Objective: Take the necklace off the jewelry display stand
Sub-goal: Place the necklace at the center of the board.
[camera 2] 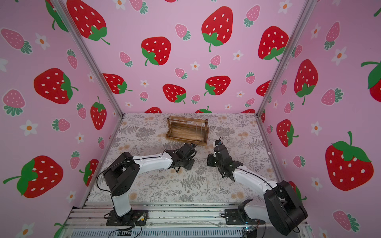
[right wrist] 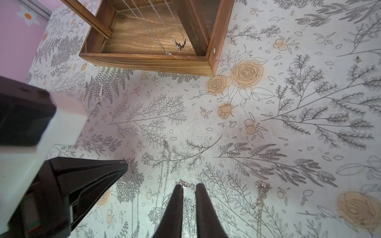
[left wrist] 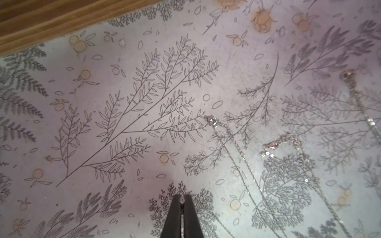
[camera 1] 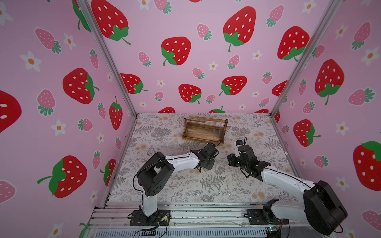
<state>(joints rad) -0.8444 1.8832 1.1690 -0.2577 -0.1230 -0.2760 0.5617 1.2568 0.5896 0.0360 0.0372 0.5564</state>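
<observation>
Floral mat inside strawberry-print walls. At the mat's far middle, ahead of both my arms, sits the stand. Two necklaces hang on it, with their pendants over the tray. My left gripper is closed, with a small bead pinched at its tips. My right gripper has its fingers slightly apart; a chain end lies at their tips, and I cannot tell whether it is held. Loose chains lie on the mat.
</observation>
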